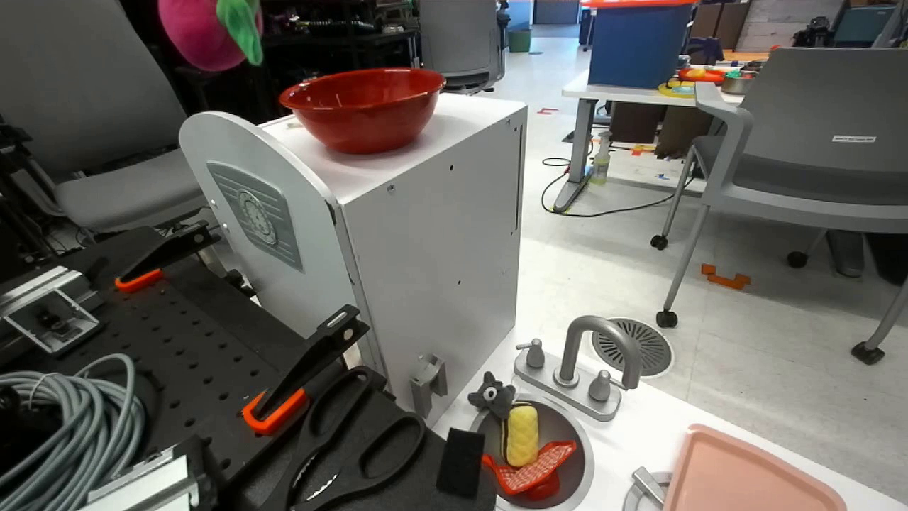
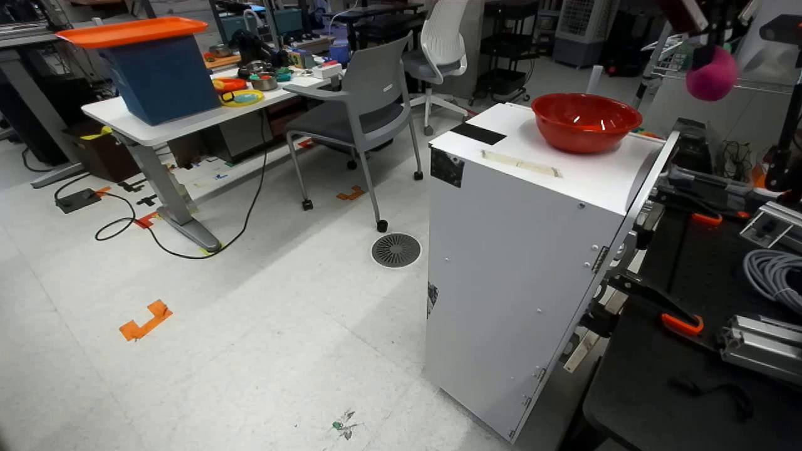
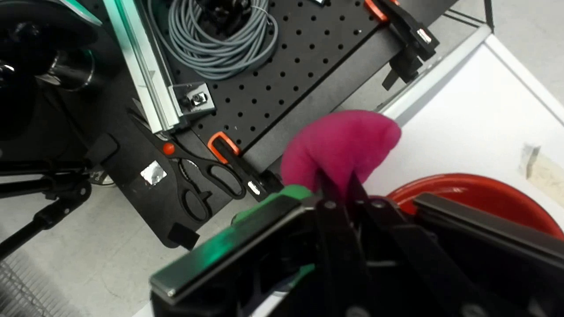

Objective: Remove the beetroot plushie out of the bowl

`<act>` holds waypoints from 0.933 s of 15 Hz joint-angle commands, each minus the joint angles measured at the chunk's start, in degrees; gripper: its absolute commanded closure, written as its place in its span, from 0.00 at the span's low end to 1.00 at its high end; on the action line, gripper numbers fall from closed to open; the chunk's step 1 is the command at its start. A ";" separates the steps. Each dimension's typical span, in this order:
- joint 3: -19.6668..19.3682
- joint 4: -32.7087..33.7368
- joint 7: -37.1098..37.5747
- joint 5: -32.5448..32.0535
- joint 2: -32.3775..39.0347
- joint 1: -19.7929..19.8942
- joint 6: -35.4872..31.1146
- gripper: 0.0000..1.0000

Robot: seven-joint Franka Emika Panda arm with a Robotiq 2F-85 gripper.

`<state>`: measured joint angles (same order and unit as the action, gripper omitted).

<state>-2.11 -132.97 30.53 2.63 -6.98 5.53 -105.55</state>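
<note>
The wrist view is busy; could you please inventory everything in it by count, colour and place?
beetroot plushie: 1, magenta and green, centre
bowl: 1, red, lower right
cabinet top: 1, white, right
tape strip: 1, beige, right edge
perforated board: 1, black, top centre
cable coil: 1, grey, on board
metal profile: 1, silver, top left
clamps: 2, black and orange, board's edge
scissors: 1, black, left of centre
floor: 1, grey, bottom left
equipment: count unclear, black, left edge
gripper: 1, black, bottom, pinching beetroot plushie

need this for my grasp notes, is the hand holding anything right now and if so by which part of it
Yes, the beetroot toy; the hand has it by a pinched fold of its pink body.
</note>
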 commanded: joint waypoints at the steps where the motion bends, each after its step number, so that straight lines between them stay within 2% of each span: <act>1: 0.27 -0.50 0.73 -0.38 -0.77 -0.38 3.43 0.98; 9: -0.58 -1.59 0.54 -0.57 -0.43 0.49 6.65 0.98; 14: -1.88 -2.70 1.46 -1.18 -1.71 1.75 5.52 0.98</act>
<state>-3.35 -135.20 30.61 2.59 -6.97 6.54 -100.32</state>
